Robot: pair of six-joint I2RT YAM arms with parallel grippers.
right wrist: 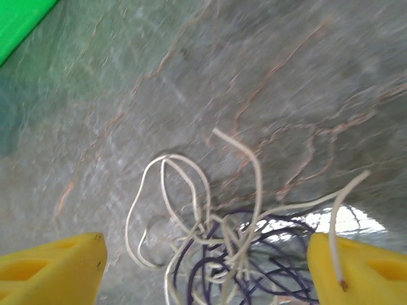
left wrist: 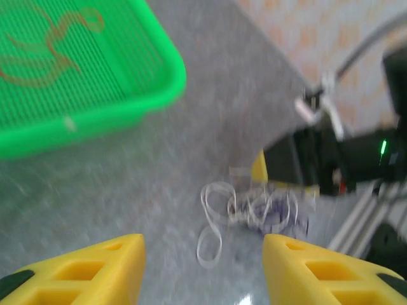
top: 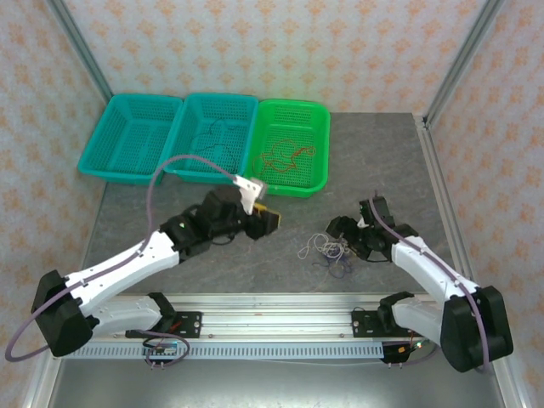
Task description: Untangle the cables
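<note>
Directly between jaws of right tool [right wrist: 206, 254], wide open, gripping nothing: tangled cables [right wrist: 222, 244] on counter [right wrist: 286, 63]; ahead of left tool [left wrist: 202, 254], likewise open, empty.

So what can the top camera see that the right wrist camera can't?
The top view adds two teal plastic mesh baskets and a thin red-orange cable lying in the bright green plastic basket. The right wrist view adds close detail: pale whitish strands looping over dark purple strands, between its yellow fingers, which are spread apart. Both show the cable tangle on the grey stone-look table, plus some of the green basket.
</note>
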